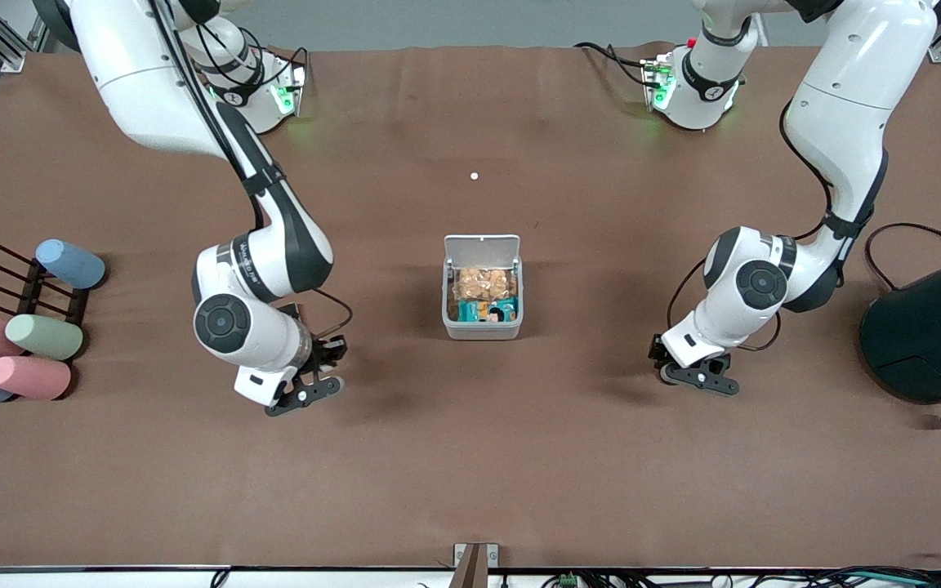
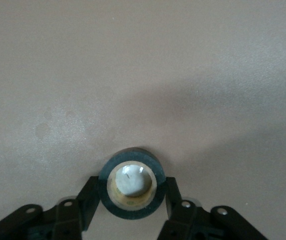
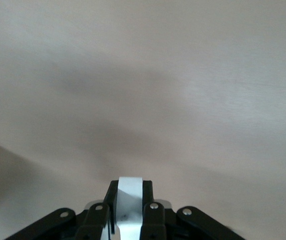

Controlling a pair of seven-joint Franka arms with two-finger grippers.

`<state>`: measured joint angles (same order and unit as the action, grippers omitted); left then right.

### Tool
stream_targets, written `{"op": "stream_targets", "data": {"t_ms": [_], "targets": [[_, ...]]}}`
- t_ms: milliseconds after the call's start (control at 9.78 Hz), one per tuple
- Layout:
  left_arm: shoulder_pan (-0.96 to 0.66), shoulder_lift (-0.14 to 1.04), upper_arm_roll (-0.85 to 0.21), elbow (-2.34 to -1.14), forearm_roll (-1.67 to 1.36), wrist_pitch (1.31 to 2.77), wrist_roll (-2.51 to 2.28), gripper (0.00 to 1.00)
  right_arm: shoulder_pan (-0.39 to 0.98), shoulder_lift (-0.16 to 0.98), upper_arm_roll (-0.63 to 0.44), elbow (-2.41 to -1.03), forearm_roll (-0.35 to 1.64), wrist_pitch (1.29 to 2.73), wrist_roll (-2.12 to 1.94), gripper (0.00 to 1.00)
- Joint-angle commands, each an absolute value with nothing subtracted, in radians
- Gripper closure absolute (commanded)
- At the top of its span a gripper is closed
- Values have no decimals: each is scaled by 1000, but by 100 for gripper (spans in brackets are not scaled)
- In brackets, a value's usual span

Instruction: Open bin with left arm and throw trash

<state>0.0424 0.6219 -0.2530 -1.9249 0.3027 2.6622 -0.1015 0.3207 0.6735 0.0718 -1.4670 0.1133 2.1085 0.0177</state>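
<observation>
From the front camera, the small white-grey square plastic bin (image 1: 482,287) sits mid-table with its hinged flat lid (image 1: 482,247) swung up and open; inside lie a clear packet of tan snacks and a teal wrapper. The left gripper (image 1: 697,373) is down low toward the left arm's end of the table from the bin and a little nearer the camera than it. The right gripper (image 1: 312,384) is low toward the right arm's end from the bin, likewise a little nearer the camera. Farther from the camera than the bin lies a tiny white dot (image 1: 474,175). Well away from the bin, at the right arm's end, pastel foam cylinders (image 1: 44,336) lie by a dark rack (image 1: 37,291); at the left arm's end stands a big dark teal cylinder (image 1: 931,334).

In the left wrist view, the jaws are still fairly wide around a small black tape ring with a beige centre (image 2: 131,187) — one finger (image 2: 89,200) against each side of it, the brown table cover (image 2: 143,75) beneath.

In the right wrist view, the jaws are drawn narrow on a tiny white oblong scrap (image 3: 128,207), which stands upright between the fingers (image 3: 151,215) — the white edge at the picture's border may be the bin, though I cannot tell.
</observation>
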Motion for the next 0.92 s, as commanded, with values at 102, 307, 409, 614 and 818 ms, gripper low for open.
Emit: {"op": "stream_targets", "data": {"t_ms": [102,307,409,614,818], "targets": [[63,630,-255,-1925,353,2678,-104,95,420,663,89,-1442,199,2105,235,76],[51,609,-255,-1904,354,2654,-98,95,515,666,89,-1425,207,2115,400,76],[46,591,-265,-1881,357,2590,-100,95,553,667,89,-1416,207,2121,455,76],[28,562,-290,-1838,356,2485,-115,95,613,667,89,-1410,207,2125,529,76],[35,561,-325,-1798,356,2412,-117,96,643,667,89,-1405,206,2160,586,76]]}}
